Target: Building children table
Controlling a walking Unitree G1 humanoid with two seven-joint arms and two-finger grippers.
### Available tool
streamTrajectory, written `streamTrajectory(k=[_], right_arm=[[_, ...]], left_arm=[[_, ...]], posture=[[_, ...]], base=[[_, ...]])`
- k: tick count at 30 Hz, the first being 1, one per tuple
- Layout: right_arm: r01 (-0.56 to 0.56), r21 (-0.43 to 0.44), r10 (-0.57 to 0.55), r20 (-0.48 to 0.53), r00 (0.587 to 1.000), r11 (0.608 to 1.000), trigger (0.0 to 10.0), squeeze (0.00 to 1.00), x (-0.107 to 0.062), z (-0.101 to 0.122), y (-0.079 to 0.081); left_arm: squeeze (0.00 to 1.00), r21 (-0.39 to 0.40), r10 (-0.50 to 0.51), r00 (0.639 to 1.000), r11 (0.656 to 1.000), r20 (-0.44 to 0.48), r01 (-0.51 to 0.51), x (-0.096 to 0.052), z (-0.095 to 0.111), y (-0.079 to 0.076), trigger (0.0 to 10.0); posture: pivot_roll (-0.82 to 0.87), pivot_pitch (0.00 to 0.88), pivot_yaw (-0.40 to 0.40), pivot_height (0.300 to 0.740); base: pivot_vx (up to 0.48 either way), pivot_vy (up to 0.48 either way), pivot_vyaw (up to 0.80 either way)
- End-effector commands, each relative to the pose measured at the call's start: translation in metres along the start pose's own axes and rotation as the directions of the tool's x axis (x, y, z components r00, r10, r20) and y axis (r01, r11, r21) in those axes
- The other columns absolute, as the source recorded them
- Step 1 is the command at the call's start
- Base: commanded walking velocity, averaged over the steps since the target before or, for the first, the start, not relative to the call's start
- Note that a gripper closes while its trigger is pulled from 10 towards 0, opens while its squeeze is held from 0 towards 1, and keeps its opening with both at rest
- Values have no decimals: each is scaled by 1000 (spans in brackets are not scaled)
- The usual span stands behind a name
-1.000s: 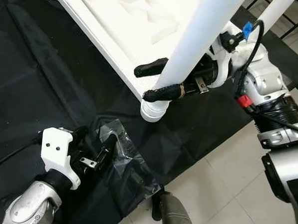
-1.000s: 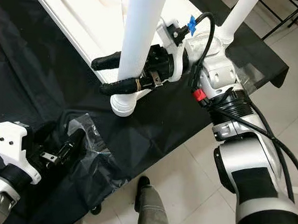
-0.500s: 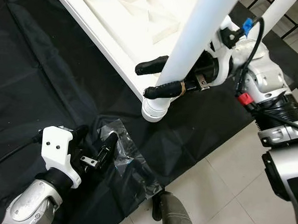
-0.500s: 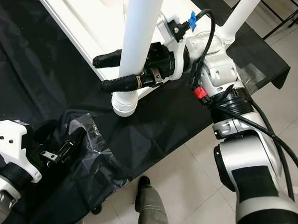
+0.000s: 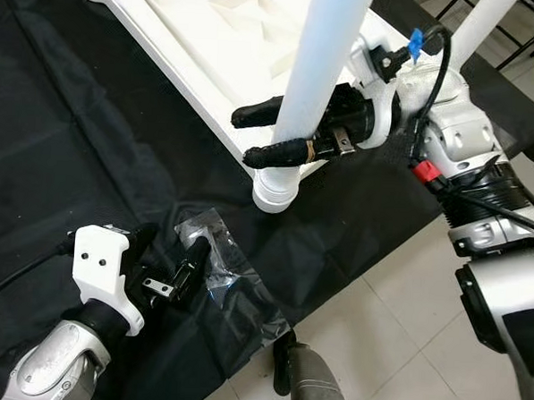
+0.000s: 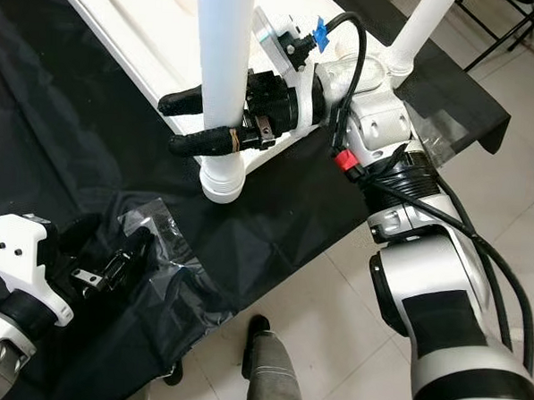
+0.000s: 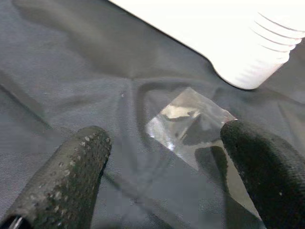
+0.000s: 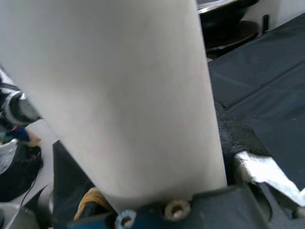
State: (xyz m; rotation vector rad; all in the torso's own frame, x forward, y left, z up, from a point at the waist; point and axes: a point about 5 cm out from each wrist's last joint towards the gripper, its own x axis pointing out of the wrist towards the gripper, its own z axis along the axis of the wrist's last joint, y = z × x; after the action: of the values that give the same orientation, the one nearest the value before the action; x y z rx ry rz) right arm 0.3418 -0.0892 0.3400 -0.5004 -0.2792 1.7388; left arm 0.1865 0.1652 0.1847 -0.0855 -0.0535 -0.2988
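Observation:
The white tabletop (image 5: 194, 44) lies upside down on a black cloth (image 5: 54, 153). My right gripper (image 5: 245, 137) is shut on a white table leg (image 5: 323, 69), one black finger on each side of it. The leg stands nearly upright, and its ribbed end (image 5: 274, 190) sits at the tabletop's near corner. A second white leg (image 5: 480, 23) rises at the far right. Low at the left, my left gripper (image 7: 162, 162) is open just above the cloth, its fingers (image 7: 62, 181) wide apart near a clear plastic bag (image 7: 190, 117).
The cloth's edge runs diagonally along the right, with pale floor tiles (image 5: 394, 332) beyond it. The crumpled plastic bag (image 5: 231, 279) lies near that edge. A person's foot (image 5: 306, 386) stands on the tiles. Black chair legs (image 5: 526, 34) stand at the far right.
My right gripper has swung the leg to the left and more upright, with its ribbed end staying at the tabletop's corner. The left gripper has held still.

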Motion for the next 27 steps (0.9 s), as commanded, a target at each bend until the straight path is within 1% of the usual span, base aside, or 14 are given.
streamTrajectory(k=[1,13,15,17,19,20,21,22,23,24,25,26,27], right_arm=[[71,76,-63,-104,993,995,10000,0,1,-27,1],[91,76,-82,-107,991,993,10000,0,1,-27,0],[113,77,-104,-113,988,991,10000,0,1,-28,-1],[165,75,-155,-124,980,983,10000,0,1,-29,-3],[238,72,-226,-144,963,969,10000,0,2,-31,-6],[322,86,-306,-158,939,943,10000,0,4,-35,-7],[380,96,-361,-170,917,920,10000,0,6,-37,-7],[380,96,-361,-170,917,920,10000,0,6,-37,-7],[480,137,-451,-198,870,866,10000,0,11,-45,-3],[480,137,-451,-198,870,866,10000,0,11,-45,-3],[635,175,-581,-278,765,752,10000,0,21,-62,10],[635,175,-581,-278,765,752,10000,0,21,-62,10],[734,189,-649,-362,669,652,10000,0,28,-77,27]], left_arm=[[0,5,-2,1000,1000,-26,2,-4,-2,-1,10000],[0,5,-3,1000,1000,-25,3,-3,-2,-1,10000],[0,5,-3,1000,1000,-25,3,-3,-2,-1,10000],[0,5,-2,1000,1000,-25,2,-3,-2,-1,10000],[0,5,-2,1000,1000,-25,2,-3,-3,-2,10000],[0,5,-2,1000,1000,-25,2,-4,-3,-2,10000],[0,5,-1,1000,1000,-25,1,-4,-3,-2,10000],[0,5,-1,1000,1000,-25,1,-4,-3,-2,10000],[0,4,-1,1000,1000,-25,1,-4,-3,-2,10000],[0,4,-1,1000,1000,-25,1,-4,-3,-2,10000],[0,7,1,1000,1000,-24,-1,-4,-3,-3,10000],[0,7,1,1000,1000,-24,-1,-4,-3,-3,10000],[0,9,3,1000,1000,-23,-3,-4,-3,-3,10000]], posture=[[-30,431,-69,740],[-34,430,-70,740],[-35,430,-71,740],[-36,429,-71,740],[-41,429,-74,740],[-45,426,-80,740],[-45,426,-80,740],[-45,426,-80,740],[-44,419,-96,740],[-44,419,-96,740],[-37,416,-102,740],[-37,416,-102,740],[-32,414,-106,740]], base=[[0,0,0],[0,0,0],[0,0,0],[0,0,0],[0,0,0],[0,0,0],[0,0,0],[0,0,0],[0,0,0],[0,0,0],[0,0,0],[0,0,0],[0,0,0]])
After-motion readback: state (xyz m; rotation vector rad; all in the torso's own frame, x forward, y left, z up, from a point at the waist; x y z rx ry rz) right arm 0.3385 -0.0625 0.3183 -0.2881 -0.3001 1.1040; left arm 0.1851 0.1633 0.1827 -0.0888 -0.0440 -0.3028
